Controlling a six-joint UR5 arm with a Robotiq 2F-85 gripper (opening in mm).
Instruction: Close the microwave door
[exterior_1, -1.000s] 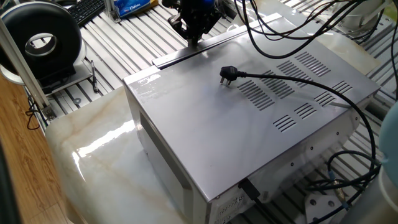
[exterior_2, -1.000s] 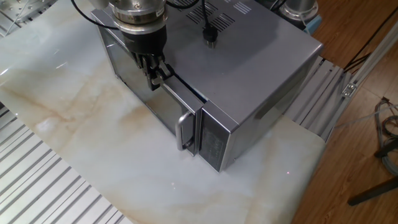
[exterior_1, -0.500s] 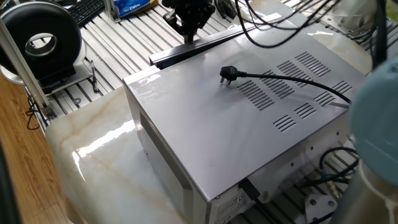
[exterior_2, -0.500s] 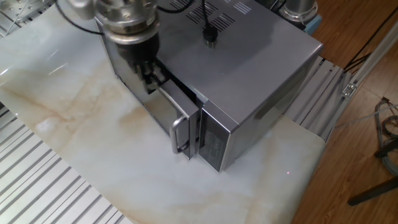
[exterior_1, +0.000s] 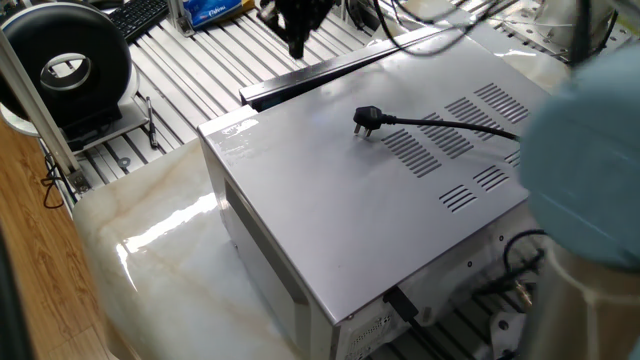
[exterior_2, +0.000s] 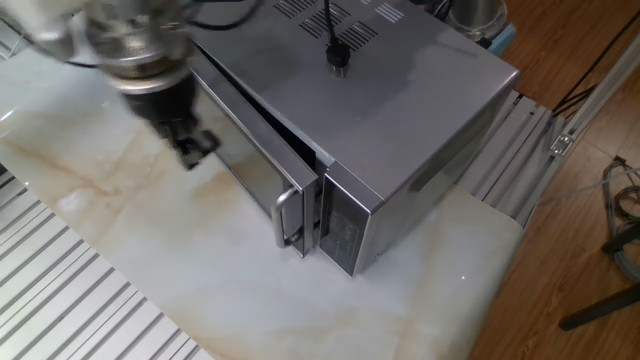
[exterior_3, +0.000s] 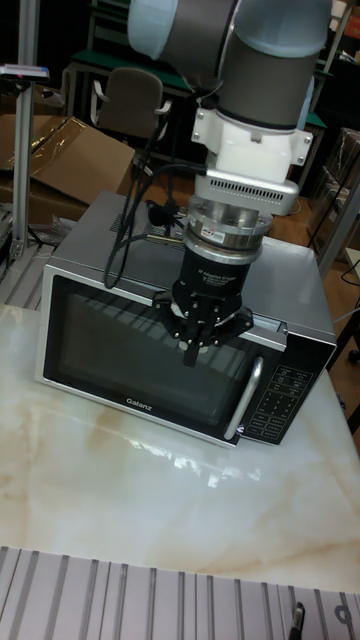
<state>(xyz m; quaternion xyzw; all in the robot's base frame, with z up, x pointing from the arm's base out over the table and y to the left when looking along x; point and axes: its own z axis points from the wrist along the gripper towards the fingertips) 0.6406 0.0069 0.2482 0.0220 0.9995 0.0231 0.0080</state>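
Note:
The silver-grey microwave (exterior_1: 350, 220) stands on the marble table, its black plug (exterior_1: 367, 120) lying on top. The microwave door (exterior_2: 245, 150) is ajar, with a narrow gap at the handle (exterior_2: 286, 215) side. Its dark glass window (exterior_3: 110, 350) faces the tall fixed view, and its silver top edge (exterior_1: 320, 72) stands off from the casing. My gripper (exterior_3: 191, 355) hangs in front of the door with its fingers together and nothing between them. In the other fixed view the gripper (exterior_2: 190, 150) is blurred and apart from the door. Near the top edge of one fixed view, the gripper (exterior_1: 297, 42) shows above the door.
The marble table (exterior_2: 150, 260) spreads in front of the microwave and ends in slotted aluminium rails (exterior_2: 60, 310). A black ring-shaped device (exterior_1: 65, 65) and a keyboard (exterior_1: 140, 15) sit beyond the table. My arm blurs the right side (exterior_1: 590, 160).
The door swung open a little at its handle side. My gripper left the door's top edge and moved outward over the table, away from the microwave.

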